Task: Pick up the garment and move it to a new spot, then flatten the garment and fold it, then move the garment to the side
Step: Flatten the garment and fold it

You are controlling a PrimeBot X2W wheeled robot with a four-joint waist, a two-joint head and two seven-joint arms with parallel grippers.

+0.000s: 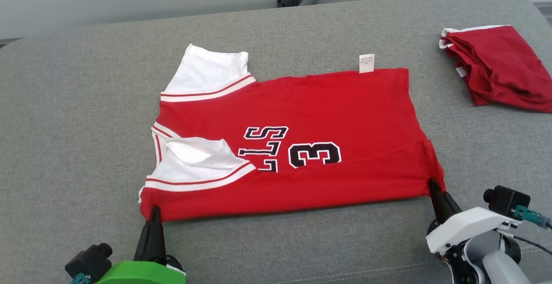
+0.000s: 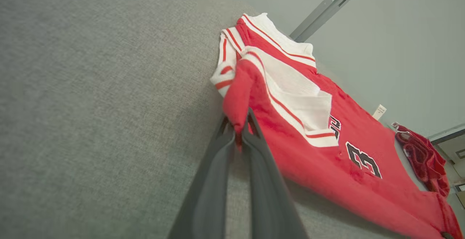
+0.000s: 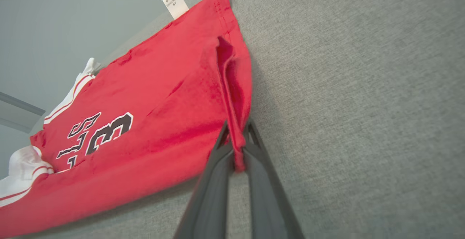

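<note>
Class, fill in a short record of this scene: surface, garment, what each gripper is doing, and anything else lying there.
surface: grey cushion
garment: red jersey, lying spread, number 3 showing, white sleeves at robot's left
left gripper: shut on jersey's near left corner
right gripper: shut on jersey's near right corner
other: dark red folded cloth, far right

A grey fabric couch (image 1: 77,102) bears a spread red jersey (image 1: 327,102) and, well apart, a folded dark-red garment (image 1: 500,68).

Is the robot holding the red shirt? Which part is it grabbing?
Yes, the shirt. The left gripper pinches its near corner by the sleeve, and the right gripper pinches its near corner at the bottom hem.
</note>
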